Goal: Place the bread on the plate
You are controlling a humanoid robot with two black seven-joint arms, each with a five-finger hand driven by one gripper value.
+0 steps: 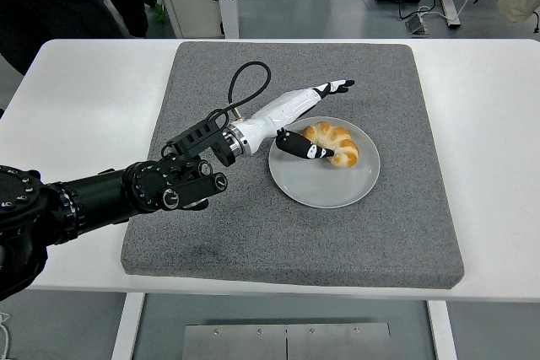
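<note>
A round, smooth grey plate (pixel 325 181) on the coarse grey mat (pixel 396 225) holds a golden, ridged croissant (pixel 334 143) in its far half. The left hand (pixel 312 115), white-shelled, has its fingers spread apart and grips nothing.

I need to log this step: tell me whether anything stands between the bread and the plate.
Nothing visible does. The golden-brown croissant already lies on the round grey plate, in its far half. The left hand is open above it, fingers stretched past the plate's far rim, thumb by the croissant.
</note>
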